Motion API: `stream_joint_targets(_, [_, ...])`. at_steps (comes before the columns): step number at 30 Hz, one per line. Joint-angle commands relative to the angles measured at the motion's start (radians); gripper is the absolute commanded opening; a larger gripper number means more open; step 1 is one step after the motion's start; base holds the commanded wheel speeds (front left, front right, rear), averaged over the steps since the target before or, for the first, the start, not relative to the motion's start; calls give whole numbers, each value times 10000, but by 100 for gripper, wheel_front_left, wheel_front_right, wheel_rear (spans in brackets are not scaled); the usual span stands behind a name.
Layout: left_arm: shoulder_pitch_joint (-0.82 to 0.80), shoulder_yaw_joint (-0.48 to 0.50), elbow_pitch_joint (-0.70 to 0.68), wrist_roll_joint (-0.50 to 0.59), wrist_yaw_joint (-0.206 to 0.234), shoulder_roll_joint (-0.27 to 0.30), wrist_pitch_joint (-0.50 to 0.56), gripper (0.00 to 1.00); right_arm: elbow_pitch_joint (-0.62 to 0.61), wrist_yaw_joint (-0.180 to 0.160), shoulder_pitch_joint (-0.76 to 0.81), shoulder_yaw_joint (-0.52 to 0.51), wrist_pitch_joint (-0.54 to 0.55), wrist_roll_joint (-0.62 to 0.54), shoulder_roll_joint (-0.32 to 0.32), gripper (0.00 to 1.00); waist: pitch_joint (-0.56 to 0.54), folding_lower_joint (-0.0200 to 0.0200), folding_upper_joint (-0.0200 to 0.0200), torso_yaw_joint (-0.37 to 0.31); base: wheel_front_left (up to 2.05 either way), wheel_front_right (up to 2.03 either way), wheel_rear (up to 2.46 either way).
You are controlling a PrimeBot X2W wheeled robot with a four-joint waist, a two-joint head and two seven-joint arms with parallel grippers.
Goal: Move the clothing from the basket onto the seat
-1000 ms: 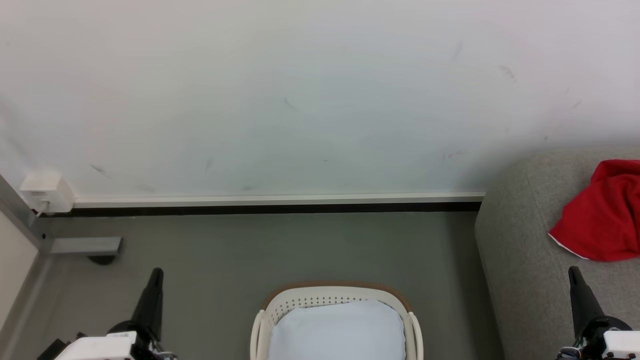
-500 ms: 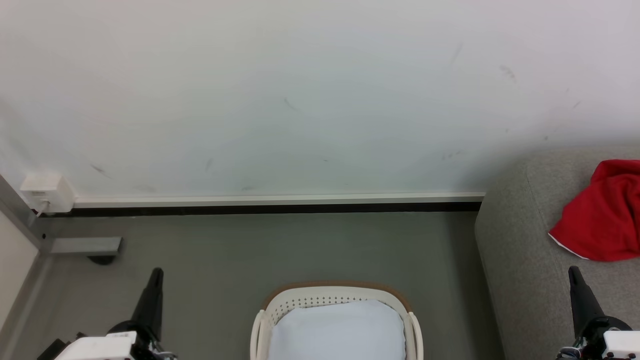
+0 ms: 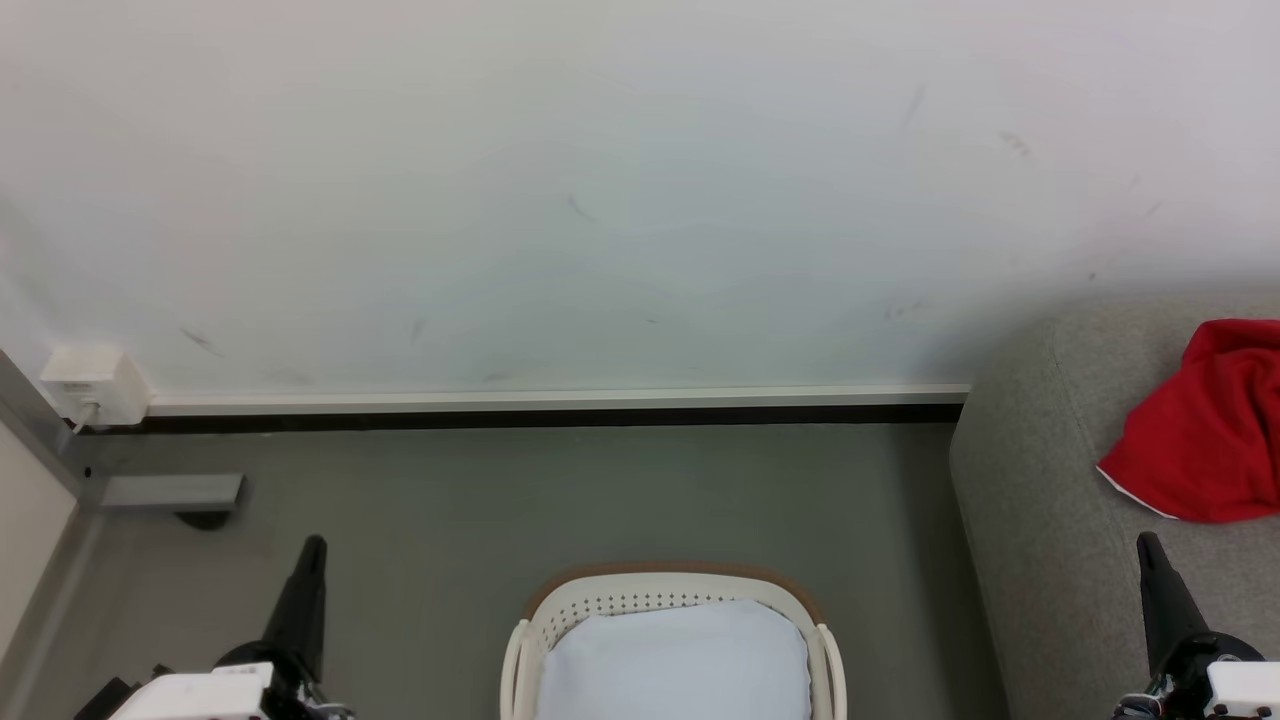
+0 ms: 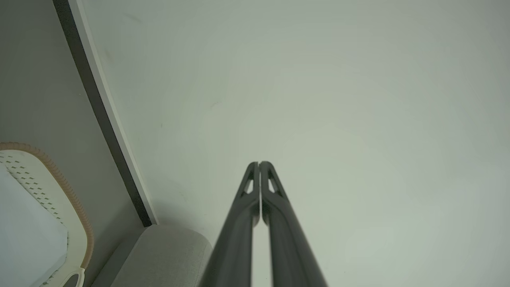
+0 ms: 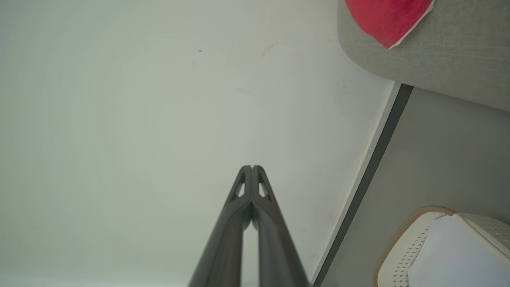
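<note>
Two grippers here, both with fingers pressed tight together and nothing between them. The left gripper (image 3: 313, 548) hangs over the grey floor (image 3: 600, 500), and the right gripper (image 3: 1148, 545) is over the sofa (image 3: 1040, 520). The red garment (image 3: 1205, 440) is bunched up on the sofa, close to its end by the wall (image 3: 600, 200), with white trim along one edge. The laundry basket (image 3: 670, 578) stands on the floor near that end of the sofa, with a pale blue cloth (image 3: 670, 660) inside.
</note>
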Motion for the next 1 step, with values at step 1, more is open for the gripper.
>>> stream_joint_targets(1, [-78, 13, -32, -138, -36, 74, 38, 0, -40, -17, -124, -37, 36, 1, 0, 0, 0, 0, 0, 0, 0, 0, 0])
